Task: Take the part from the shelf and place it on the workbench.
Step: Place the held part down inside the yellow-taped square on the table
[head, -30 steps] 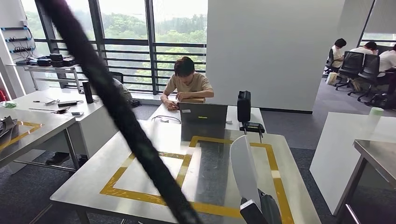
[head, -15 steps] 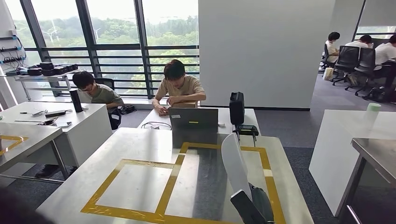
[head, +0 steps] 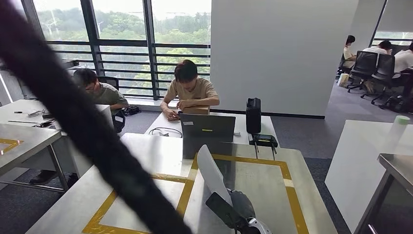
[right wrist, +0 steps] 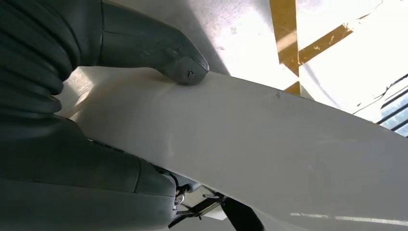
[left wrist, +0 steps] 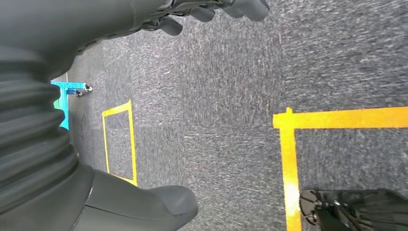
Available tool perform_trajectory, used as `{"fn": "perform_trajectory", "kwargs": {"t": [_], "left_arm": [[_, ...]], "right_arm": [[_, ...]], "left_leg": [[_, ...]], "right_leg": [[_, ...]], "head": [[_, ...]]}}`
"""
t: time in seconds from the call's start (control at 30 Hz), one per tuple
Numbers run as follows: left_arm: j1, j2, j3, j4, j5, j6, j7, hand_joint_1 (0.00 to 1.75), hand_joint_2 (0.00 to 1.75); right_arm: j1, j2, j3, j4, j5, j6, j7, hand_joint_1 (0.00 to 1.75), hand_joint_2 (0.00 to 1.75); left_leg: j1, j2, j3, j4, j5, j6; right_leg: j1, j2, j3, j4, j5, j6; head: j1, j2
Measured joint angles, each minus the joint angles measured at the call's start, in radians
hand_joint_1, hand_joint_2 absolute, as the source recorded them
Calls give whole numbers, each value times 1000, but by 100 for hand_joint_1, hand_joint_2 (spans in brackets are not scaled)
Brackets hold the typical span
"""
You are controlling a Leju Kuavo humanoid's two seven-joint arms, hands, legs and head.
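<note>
R hand [head: 237,210] grips the white part [head: 213,174], a curved panel-like piece, by its lower end; thumb [right wrist: 185,67] presses on one face in the R wrist view, dark fingers wrapped behind. Part stands up tilted over the counter [head: 156,151], above the yellow tape frame [head: 246,159], not yet set down afaict.

L hand [left wrist: 211,9] hangs over grey carpet, fingers loosely curled, nothing in it; can't tell if fully closed.

Risks from here:
- Grip is at one end only, long smooth panel sticks far out beyond the hand → prob. leverage, could pivot or slip out if the wrist jerks.
- Part is tilted, not flat. If released like this it likely tips and slaps the counter, could slide off the tape frame or past the edge.
- Laptop [head: 208,127] sits just beyond the tape frame, person [head: 190,90] working right behind it; an overreach fwd could knock the laptop w/ the part's free end.
- Thick dark blurred thing [head: 87,131] crosses the head view diagonally, near the lens, can't ID it; it hides the counter's near-left area, so placement there is blind.
- Counter is shiny metal → part may skate on contact if put down at an angle.
</note>
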Motion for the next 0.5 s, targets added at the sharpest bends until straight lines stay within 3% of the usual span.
{"fn": "perform_trajectory", "kwargs": {"t": [0.03,0.07,0.13,0.2,0.27,0.33,0.4,0.47,0.5], "left_arm": [[1,0,0,0,0,0,0,0,175],[1,0,0,0,0,0,-1,0,175],[1,-1,0,0,0,-1,-7,0,175],[-2,-1,0,0,0,-7,-19,0,175],[-4,-1,-2,0,0,-15,-29,0,175],[-4,-1,-5,0,-3,-17,-26,0,175],[-6,-2,-6,1,-6,-15,-15,0,87],[-9,-4,-7,1,-9,-12,-2,0,0],[-10,-4,-7,1,-9,-10,4,0,0]], "right_arm": [[0,0,3,12,1,1,0,175,175],[-2,1,5,23,3,2,0,175,175],[-5,4,11,42,5,4,0,175,175],[-9,6,21,60,6,4,-1,87,87],[-10,9,28,75,5,2,-1,0,0],[-11,11,31,84,3,-1,-2,0,0],[-13,11,34,90,-2,-3,-5,0,0],[-12,11,38,97,-8,-5,-6,0,0],[-12,11,40,99,-11,-6,-6,0,0]], "left_leg": [[0,-1,11,0,-8,-1],[0,-3,23,1,-17,-2],[0,-4,46,2,-36,-8],[-1,-5,59,5,-52,-18],[-3,-6,62,11,-60,-27],[-3,-4,68,9,-67,-21],[-2,-1,77,0,-73,-14],[-1,1,82,-7,-75,-17],[-1,2,83,-9,-75,-18]], "right_leg": [[-1,0,-22,6,-6,2],[-2,-1,-29,-19,11,2],[-2,-3,-5,-146,111,-4],[3,-6,22,-252,181,-13],[8,-6,31,-280,193,-20],[8,-5,39,-283,201,-23],[11,-3,42,-283,197,-28],[12,-1,43,-282,193,-33],[12,-1,43,-282,192,-34]], "head": [[0,0],[0,0],[0,0],[-1,-1],[-2,-1],[-3,-1],[-3,-1],[-3,-1],[-3,-1]]}}
